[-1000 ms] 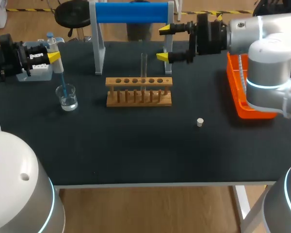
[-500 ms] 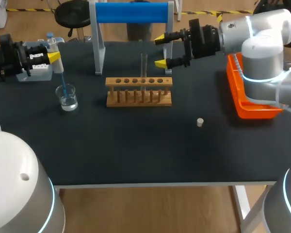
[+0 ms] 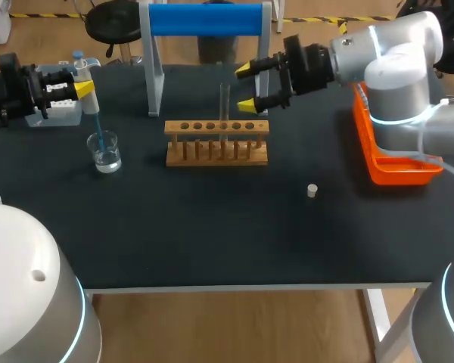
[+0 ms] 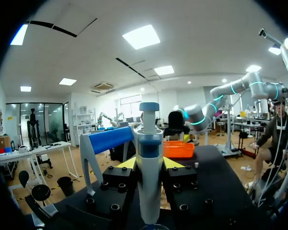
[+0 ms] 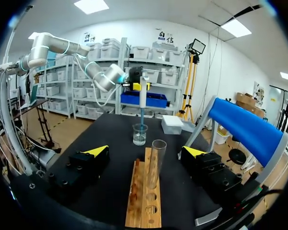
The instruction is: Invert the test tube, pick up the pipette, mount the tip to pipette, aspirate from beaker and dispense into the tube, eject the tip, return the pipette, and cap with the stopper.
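left hand (image 3: 87, 89) pinching pipette (image 3: 91, 100), tip (image 3: 98, 131) in beaker (image 3: 105, 152): aspirate step, likely. right hand (image 3: 246, 87) spread, approaching racked test tube (image 3: 224, 102). Dispense, eject, return pending; stopper (image 3: 312, 190) unused.

Left fingers (image 3: 84, 89) clamped; right fingers (image 3: 246, 69) spread wide, pointing left.

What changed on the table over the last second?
The open right end effector moved left, toward the clear glass test tube standing in the wooden rack, without reaching it. Unchanged: the left end effector holds the blue-and-white pipette, tip in the small glass beaker; the white stopper has not moved.
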